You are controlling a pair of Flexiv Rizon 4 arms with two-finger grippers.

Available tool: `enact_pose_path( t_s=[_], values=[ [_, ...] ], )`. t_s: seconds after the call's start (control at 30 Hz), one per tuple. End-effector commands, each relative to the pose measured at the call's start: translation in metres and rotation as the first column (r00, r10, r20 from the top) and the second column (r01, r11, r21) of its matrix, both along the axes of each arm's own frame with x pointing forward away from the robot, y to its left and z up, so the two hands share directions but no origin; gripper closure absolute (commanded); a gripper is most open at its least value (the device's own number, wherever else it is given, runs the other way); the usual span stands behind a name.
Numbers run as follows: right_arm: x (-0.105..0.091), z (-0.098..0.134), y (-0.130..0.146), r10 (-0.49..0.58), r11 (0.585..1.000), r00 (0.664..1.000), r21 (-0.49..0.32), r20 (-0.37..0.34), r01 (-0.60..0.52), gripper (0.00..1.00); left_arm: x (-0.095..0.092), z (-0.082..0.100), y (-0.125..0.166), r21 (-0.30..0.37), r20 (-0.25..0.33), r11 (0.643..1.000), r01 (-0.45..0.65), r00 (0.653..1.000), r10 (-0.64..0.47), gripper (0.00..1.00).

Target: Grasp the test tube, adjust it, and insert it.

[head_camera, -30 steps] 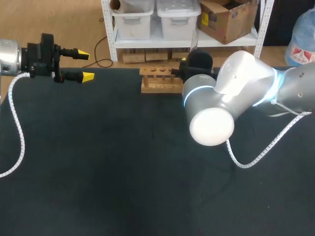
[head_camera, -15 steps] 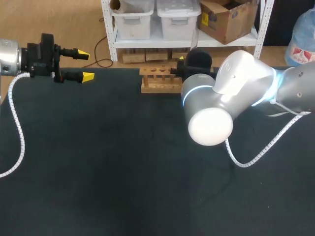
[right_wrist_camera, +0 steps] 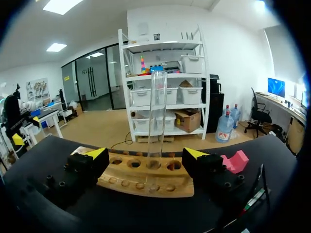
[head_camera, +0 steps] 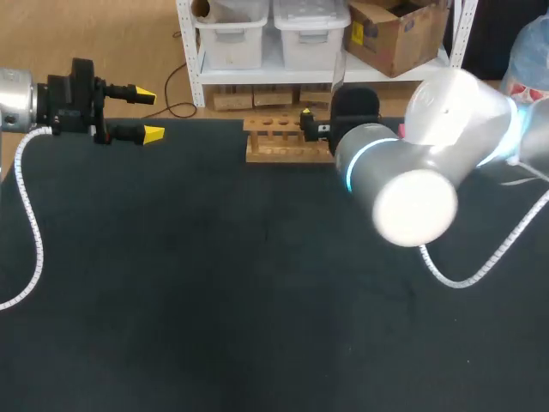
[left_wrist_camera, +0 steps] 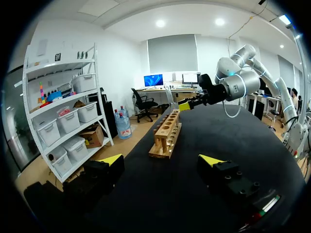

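Note:
A clear test tube [right_wrist_camera: 157,111] stands upright in a hole of the wooden rack [right_wrist_camera: 146,178], just ahead of my right gripper [right_wrist_camera: 146,155]. Its yellow-tipped fingers are open on either side of the tube and do not touch it. In the head view the right gripper [head_camera: 310,123] is at the right end of the rack [head_camera: 279,142], at the table's far edge. My left gripper [head_camera: 148,113] hangs open and holds nothing at the far left, well clear of the rack [left_wrist_camera: 166,132].
A pink block [right_wrist_camera: 234,160] lies on the dark table beside the right end of the rack. The black tabletop [head_camera: 214,283] stretches wide in front of the rack. A white coiled cable [head_camera: 30,223] trails from the left arm.
My right gripper has opened and let go of the tube, which now stands in the rack. The right arm has swung back to the right. The left arm has not moved.

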State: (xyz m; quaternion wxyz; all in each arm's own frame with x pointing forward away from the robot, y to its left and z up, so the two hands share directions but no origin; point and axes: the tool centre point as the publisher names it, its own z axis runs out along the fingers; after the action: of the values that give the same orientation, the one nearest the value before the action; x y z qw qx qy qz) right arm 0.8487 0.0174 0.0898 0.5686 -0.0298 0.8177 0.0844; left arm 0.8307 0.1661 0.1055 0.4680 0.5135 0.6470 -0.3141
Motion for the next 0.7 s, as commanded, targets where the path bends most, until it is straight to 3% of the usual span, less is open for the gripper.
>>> enact_pose_path(
  t_s=[0.03,0.17,0.23,0.27,0.47,0.7],
  values=[
    [-0.013,0.01,-0.014,0.222,0.972,0.975,0.09,-0.024,-0.219,0.0,-0.001,-0.001,0.0,-0.001,0.003,1.0,-0.002,1.0,0.002,0.0],
    [-0.028,0.017,-0.011,0.386,0.914,0.922,0.145,-0.031,-0.378,0.0,-0.001,-0.001,0.0,-0.001,0.003,1.0,-0.002,1.0,0.002,0.0],
    [-0.033,0.02,-0.01,0.411,0.903,0.911,0.156,-0.033,-0.401,0.0,-0.001,-0.001,0.0,-0.001,0.003,1.0,-0.002,1.0,0.002,0.0],
    [-0.038,0.023,-0.01,0.458,0.876,0.889,0.184,-0.023,-0.446,0.0,-0.001,-0.001,0.0,-0.001,0.003,1.0,-0.002,1.0,0.002,0.0],
    [-0.061,0.035,-0.007,0.562,0.8,0.827,0.258,-0.007,-0.541,0.0,-0.001,-0.001,0.0,-0.001,0.003,1.0,-0.002,1.0,0.002,0.0],
    [-0.064,0.036,-0.008,0.556,0.801,0.831,0.271,-0.01,-0.533,0.0,-0.001,-0.001,0.0,-0.001,0.003,1.0,-0.002,1.0,0.002,0.0]
  ],
)
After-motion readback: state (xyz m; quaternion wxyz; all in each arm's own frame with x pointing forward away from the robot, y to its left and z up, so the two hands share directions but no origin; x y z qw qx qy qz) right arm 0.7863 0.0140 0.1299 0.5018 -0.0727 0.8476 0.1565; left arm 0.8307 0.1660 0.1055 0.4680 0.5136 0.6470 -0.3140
